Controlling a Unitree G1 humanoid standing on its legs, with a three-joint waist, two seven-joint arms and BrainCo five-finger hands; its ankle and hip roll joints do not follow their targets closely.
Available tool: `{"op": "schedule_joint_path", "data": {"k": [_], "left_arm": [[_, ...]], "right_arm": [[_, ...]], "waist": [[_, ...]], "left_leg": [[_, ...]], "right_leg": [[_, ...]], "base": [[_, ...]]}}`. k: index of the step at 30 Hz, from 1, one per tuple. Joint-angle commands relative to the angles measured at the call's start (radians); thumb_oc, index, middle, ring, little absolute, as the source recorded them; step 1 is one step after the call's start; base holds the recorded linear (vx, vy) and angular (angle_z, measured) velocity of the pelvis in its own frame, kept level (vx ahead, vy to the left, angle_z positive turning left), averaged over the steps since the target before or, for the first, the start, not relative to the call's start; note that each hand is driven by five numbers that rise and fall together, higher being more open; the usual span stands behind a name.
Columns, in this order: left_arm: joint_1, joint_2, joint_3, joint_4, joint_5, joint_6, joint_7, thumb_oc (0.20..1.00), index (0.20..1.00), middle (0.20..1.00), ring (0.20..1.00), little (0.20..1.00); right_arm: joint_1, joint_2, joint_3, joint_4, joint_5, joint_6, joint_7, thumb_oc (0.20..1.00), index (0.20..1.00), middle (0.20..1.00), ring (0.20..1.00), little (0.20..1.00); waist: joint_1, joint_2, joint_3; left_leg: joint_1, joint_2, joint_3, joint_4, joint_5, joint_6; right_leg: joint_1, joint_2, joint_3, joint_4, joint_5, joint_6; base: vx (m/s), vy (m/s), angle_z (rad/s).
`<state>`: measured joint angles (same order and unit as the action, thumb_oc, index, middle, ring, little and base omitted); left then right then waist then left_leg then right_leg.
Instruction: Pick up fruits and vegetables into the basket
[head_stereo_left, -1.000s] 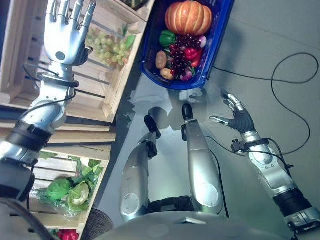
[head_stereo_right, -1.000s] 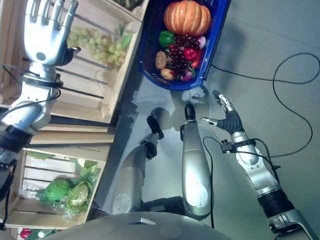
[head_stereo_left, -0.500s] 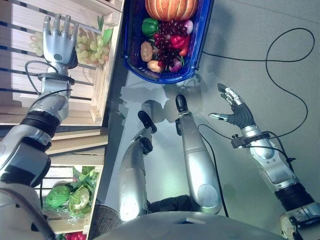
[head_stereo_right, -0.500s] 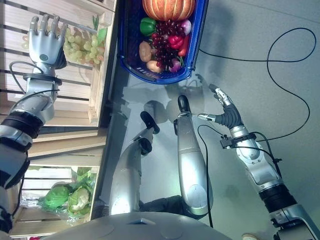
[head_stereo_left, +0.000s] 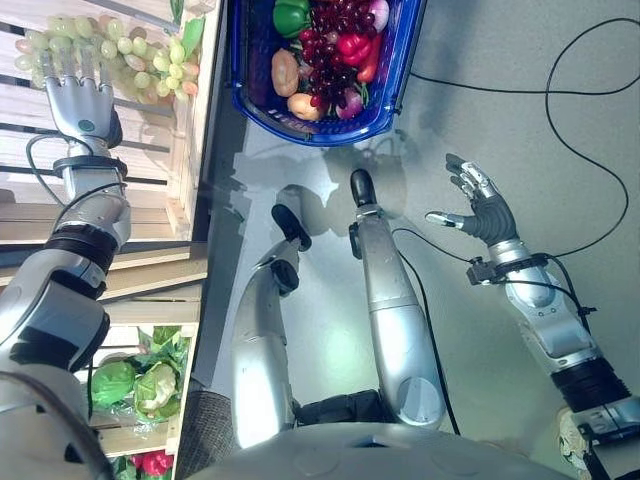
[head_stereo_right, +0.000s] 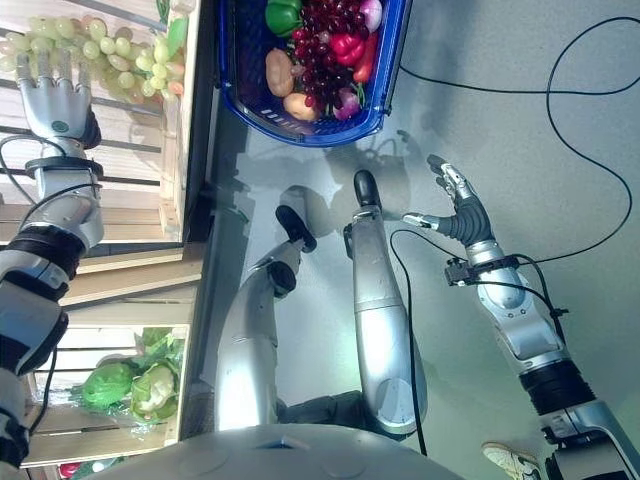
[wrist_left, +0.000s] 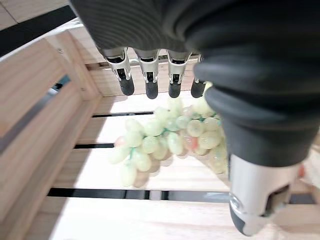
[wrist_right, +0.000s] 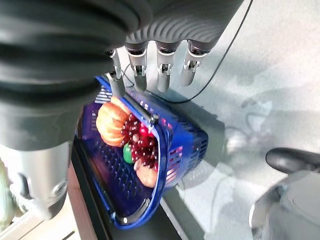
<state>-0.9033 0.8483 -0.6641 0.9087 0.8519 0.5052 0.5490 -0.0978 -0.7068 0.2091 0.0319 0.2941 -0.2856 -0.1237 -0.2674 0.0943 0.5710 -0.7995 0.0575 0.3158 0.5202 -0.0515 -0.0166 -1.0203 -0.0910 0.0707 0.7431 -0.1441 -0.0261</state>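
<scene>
The left hand (head_stereo_left: 78, 103) reaches into the wooden crate (head_stereo_left: 150, 185) at about 10 o'clock in the head views, palm down with its fingers (wrist_left: 148, 80) straight and spread, holding nothing; the fingertips hang just over the near edge of the bunch of green grapes (head_stereo_left: 120, 55), and whether they touch it cannot be told. In the left wrist view the grapes (wrist_left: 165, 137) lie on the crate's slatted floor, close to a side wall, with the dark fingertips above them. The blue basket (head_stereo_left: 395, 85) stands on the grey floor (head_stereo_left: 520, 90) at 12 o'clock, just beside the crate and apart from it. Inside the basket lie a green pepper (head_stereo_left: 291, 15), a cluster of dark red grapes (head_stereo_left: 325, 40), a red pepper (head_stereo_left: 352, 45), two potatoes (head_stereo_left: 285, 72) and a purple onion (head_stereo_left: 378, 12); the right wrist view adds an orange pumpkin (wrist_right: 111, 124) at the basket's far end. The right hand (head_stereo_left: 482, 210) hovers over the floor at 3 o'clock, well apart from the basket, its fingers loosely extended and its thumb held out to the side, with nothing in its hold. At 8 o'clock a lower wooden crate (head_stereo_left: 150, 435) holds leafy green cabbages (head_stereo_left: 135, 385), and something red (head_stereo_left: 150, 462) shows just below it. The toe of a light shoe (head_stereo_right: 510, 460) sits on the floor at 5 o'clock.
</scene>
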Motion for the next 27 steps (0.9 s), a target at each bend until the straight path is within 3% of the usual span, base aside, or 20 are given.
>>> {"op": "schedule_joint_path", "data": {"k": [1,8,27], "left_arm": [[0.013,0.046,0.086,0.068,-0.049,0.085,0.073,1.000,1.000,1.000,1.000,1.000],[-0.037,0.058,0.102,0.056,-0.131,0.097,0.132,1.000,1.000,1.000,1.000,1.000],[-0.141,0.080,0.059,0.054,-0.194,0.136,0.107,1.000,1.000,1.000,1.000,1.000]], "right_arm": [[0.019,-0.023,-0.014,-0.079,-0.016,-0.056,-0.039,1.000,1.000,1.000,1.000,1.000],[0.004,-0.042,-0.021,-0.078,-0.031,-0.059,-0.050,1.000,1.000,1.000,1.000,1.000],[-0.019,-0.056,-0.015,-0.057,-0.022,-0.055,-0.048,1.000,1.000,1.000,1.000,1.000]], "waist": [[-0.041,0.030,-0.051],[-0.043,0.033,-0.051],[-0.050,0.035,-0.051]], "left_leg": [[-0.039,-0.035,0.012,0.093,-0.135,0.026],[-0.072,-0.033,0.010,0.099,-0.130,0.024],[-0.116,-0.030,0.018,0.103,-0.124,0.023]], "right_leg": [[-0.018,0.054,-0.015,0.017,-0.052,0.056],[-0.056,0.057,-0.003,0.029,-0.050,0.054],[-0.107,0.062,0.014,0.031,-0.036,0.058]], "base": [[0.02,0.054,0.00],[0.01,0.045,-0.01],[0.00,0.016,-0.01]]}}
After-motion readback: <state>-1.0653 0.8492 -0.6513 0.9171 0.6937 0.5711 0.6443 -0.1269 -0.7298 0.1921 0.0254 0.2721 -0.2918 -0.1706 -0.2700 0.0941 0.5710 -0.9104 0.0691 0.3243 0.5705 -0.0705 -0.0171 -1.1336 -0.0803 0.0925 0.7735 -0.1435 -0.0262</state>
